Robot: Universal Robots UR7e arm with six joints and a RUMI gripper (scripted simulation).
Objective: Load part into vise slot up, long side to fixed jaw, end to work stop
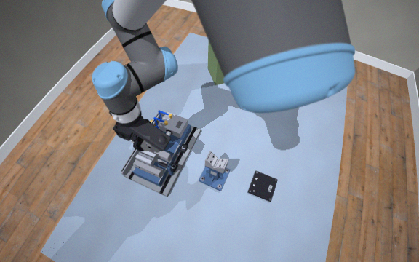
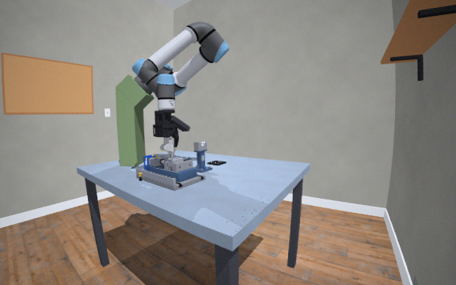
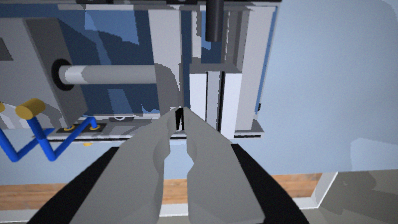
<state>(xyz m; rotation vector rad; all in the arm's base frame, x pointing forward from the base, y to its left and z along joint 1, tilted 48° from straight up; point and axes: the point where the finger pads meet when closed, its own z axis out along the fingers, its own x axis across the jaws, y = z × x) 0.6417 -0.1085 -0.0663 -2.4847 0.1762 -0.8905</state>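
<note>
Well, with the fingers [image 2: 168,145] clenched on nothing, the job looks like nudging the block [image 1: 145,159] [image 3: 231,102], best done low and square against its side so it slides without tipping. It lies between the jaws, slot up, its long axis parallel to the fixed jaw [image 1: 148,169] [image 2: 180,165] [image 3: 256,65], one end towards the stop rod [image 3: 214,22]; I cannot tell whether either contact is fully made.
</note>
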